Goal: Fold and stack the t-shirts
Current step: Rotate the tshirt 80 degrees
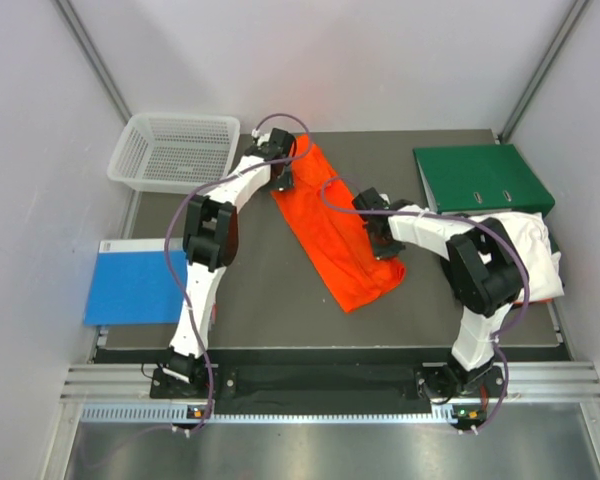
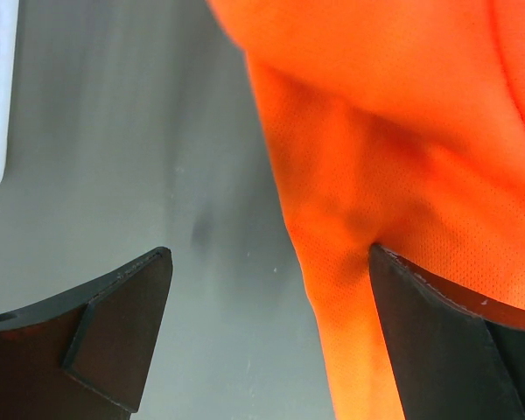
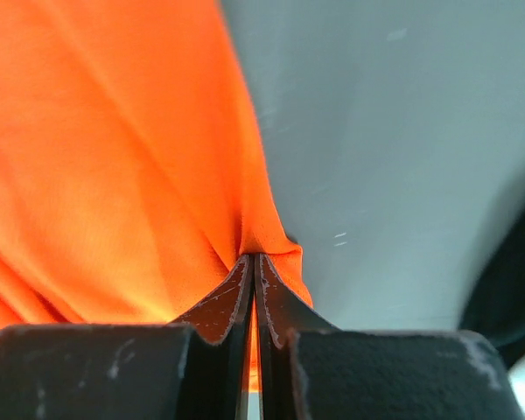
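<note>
- The white plastic mesh basket (image 1: 175, 150) sat at the far left corner of the dark grey bench (image 1: 270, 300), close to the left arm's upper link. A wide swing of that arm could probably have knocked it.
- The left pincer (image 2: 269, 254) was released, its jaws wide apart and low over the bench at the far end of the shirt. Only one finger touched the cloth edge, and most of the gap showed bare bench. Closing there risked catching a thin sliver of fabric or none at all.
- The bright orange mesh-knit t-shirt (image 1: 335, 235) lay mid-bench as a long rumpled strip, running from far left to near right. It was bunched rather than spread flat. Folding it in that state would likely have set crooked creases and made a lumpy piece for the stack.
- The right pincer (image 3: 254, 258) was clenched on a fold of the orange cloth at the strip's near end, gripping close to the hem. A sharp pull might have slipped the fabric free. With only that end held, lifting would probably have dragged the shirt rather than opened it.
- The white folded t-shirt (image 1: 535, 250) lay at the right edge beside a dark green ring binder (image 1: 480, 178), partly under the right arm. That arm's elbow could have rumpled it while moving.
</note>
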